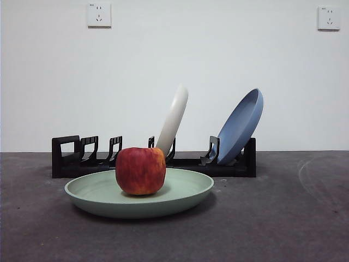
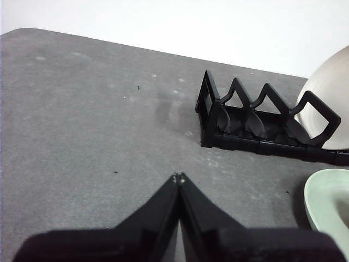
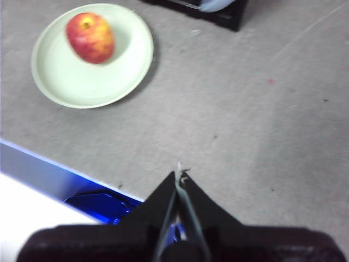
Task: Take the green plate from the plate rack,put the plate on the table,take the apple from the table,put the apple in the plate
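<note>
Apple (image 1: 140,170) rests in green plate (image 1: 185,197) on the surface (image 1: 283,218); task looks finished, so both grippers' jaws sit closed, empty

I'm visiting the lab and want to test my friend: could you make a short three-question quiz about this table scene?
1. True or false: the apple lies in the green plate.
2. Which plates stand in the plate rack? A) cream plate and blue plate B) only green C) none
3. Fill in: the left gripper and right gripper are both ____ and hold nothing.

Key: 1 true; 2 A; 3 shut.
</note>
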Robot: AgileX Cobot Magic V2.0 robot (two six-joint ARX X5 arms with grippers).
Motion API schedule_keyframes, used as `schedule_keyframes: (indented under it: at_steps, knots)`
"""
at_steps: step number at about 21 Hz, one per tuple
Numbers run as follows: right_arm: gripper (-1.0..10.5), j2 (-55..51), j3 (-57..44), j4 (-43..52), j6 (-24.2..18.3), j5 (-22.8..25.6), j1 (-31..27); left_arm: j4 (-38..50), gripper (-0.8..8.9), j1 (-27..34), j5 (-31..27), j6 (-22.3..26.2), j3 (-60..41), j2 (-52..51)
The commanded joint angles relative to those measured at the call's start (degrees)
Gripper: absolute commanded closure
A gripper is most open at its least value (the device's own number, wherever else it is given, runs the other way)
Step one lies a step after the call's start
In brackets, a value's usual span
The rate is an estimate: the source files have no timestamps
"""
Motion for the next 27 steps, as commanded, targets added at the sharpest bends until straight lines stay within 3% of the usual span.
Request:
schedule_keyframes:
  at_steps: [1,3,4,7,8,10,12,17,27]
  knots:
    - [9.5,1.36,-0.44,2.91,-5.53,1.14,-4.26,0.66,8.16,0.22,-0.13,0.68,-0.44,0.02]
    - [9.5,1.86,-4.15,19.52,-14.43,0.50,-12.26,0.66,8.16,0.22,-0.13,0.68,-0.44,0.02]
    - [9.5,1.84,-8.09,31.91,-17.66,-2.73,-17.00,0.66,8.16,0.22,-0.13,0.68,-0.44,0.02]
    - [9.5,-0.28,-23.89,65.07,-23.30,-24.90,-30.62,0.66,8.16,0.22,-0.13,0.68,-0.44,0.02]
    - [9.5,-1.42,-29.20,72.94,-24.83,-30.16,-34.07,0.66,8.16,0.22,-0.15,0.68,-0.44,0.07]
    - [9.5,-3.82,-38.07,82.93,-27.19,-31.54,-39.47,0.66,8.16,0.22,-0.13,0.68,-0.44,0.09]
    - [9.5,-6.25,-44.46,86.75,-28.98,-30.95,-43.76,0.66,8.16,0.22,-0.13,0.68,-0.44,0.13]
    - [9.5,-12.98,-54.53,87.30,-28.96,-28.83,-50.53,0.66,8.16,0.22,-0.13,0.68,-0.44,0.15]
    - [9.5,-32.94,-66.36,81.22,-26.12,-21.33,-52.65,0.66,8.16,0.22,-0.13,0.68,-0.42,0.15]
